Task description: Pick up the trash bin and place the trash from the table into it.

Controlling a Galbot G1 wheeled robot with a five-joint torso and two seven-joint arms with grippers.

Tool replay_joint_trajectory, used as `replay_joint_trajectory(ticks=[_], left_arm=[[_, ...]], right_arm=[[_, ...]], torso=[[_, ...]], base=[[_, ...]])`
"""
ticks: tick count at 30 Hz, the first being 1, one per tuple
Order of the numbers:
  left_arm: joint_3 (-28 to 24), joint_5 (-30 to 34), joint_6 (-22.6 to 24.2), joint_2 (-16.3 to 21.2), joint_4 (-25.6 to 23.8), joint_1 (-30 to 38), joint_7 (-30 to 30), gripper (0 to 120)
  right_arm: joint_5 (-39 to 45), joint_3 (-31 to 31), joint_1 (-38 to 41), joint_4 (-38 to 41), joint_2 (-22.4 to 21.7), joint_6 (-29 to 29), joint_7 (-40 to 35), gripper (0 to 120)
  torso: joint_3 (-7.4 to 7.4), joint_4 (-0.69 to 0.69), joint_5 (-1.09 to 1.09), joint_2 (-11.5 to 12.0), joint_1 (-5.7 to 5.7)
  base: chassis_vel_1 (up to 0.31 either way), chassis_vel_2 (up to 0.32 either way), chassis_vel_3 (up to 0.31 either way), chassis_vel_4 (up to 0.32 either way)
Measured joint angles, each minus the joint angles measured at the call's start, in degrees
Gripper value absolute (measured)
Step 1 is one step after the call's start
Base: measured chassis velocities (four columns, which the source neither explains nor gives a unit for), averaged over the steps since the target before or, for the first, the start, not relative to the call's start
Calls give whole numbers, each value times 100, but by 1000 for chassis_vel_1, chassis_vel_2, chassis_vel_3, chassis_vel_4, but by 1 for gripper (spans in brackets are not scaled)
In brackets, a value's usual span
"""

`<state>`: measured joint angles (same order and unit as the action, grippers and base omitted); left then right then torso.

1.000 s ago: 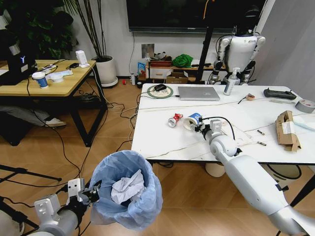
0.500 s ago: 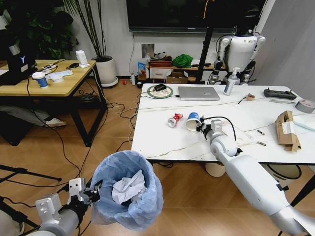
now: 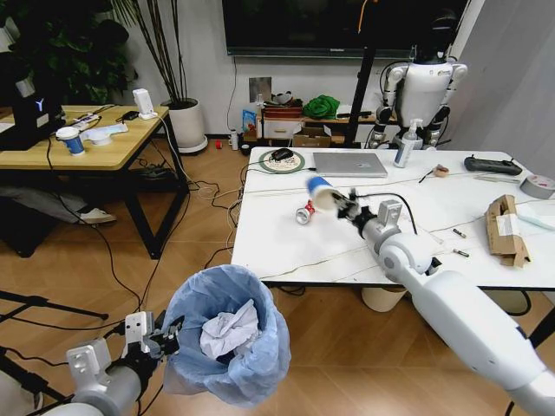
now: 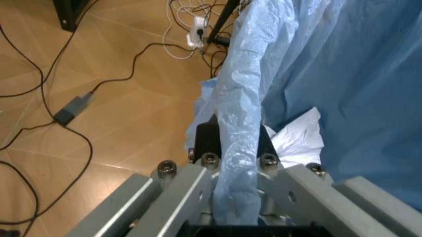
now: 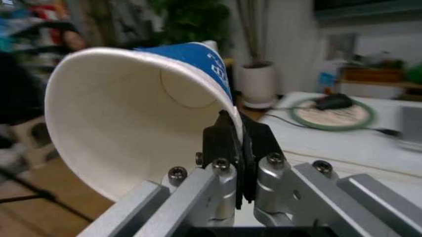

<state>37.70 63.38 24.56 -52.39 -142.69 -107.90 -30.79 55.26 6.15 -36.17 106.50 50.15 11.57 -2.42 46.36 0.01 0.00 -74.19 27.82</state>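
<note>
the right pincer (image 3: 344,206) is clamped on the rim of the white-blue paper cup (image 3: 322,192), holding it in the air above the white worktop (image 3: 286,247), just above the crushed can (image 3: 305,212). the left pincer (image 3: 154,342) is closed on the blue bag edge of the trash bin (image 3: 230,347), held low in front of the worktop; what looks like crumpled paper (image 3: 230,329) lies inside.

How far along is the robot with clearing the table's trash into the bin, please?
Done: the left gripper holds the bin by its rim, with crumpled paper already inside. In hand: the right gripper pinches the cup by its wall, lifted above the table. Left: the can and cardboard box lie on the table.
</note>
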Motion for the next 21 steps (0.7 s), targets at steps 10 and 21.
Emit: replay_joint_trajectory(ticks=[10,21], left_arm=[[-14,133,27,-4,-1,60,-27,0],[41,256,46,-11,-51,122,-68,0]], right_arm=[[293,1106,197,1522,-533,-186,1050,0],[-342,1603,-161,1756,-744,-305,1315,0]], torso=[[0,-1,-1,0,0],[0,-2,1,0,0]], base=[[0,0,0,0],[0,0,0,0]])
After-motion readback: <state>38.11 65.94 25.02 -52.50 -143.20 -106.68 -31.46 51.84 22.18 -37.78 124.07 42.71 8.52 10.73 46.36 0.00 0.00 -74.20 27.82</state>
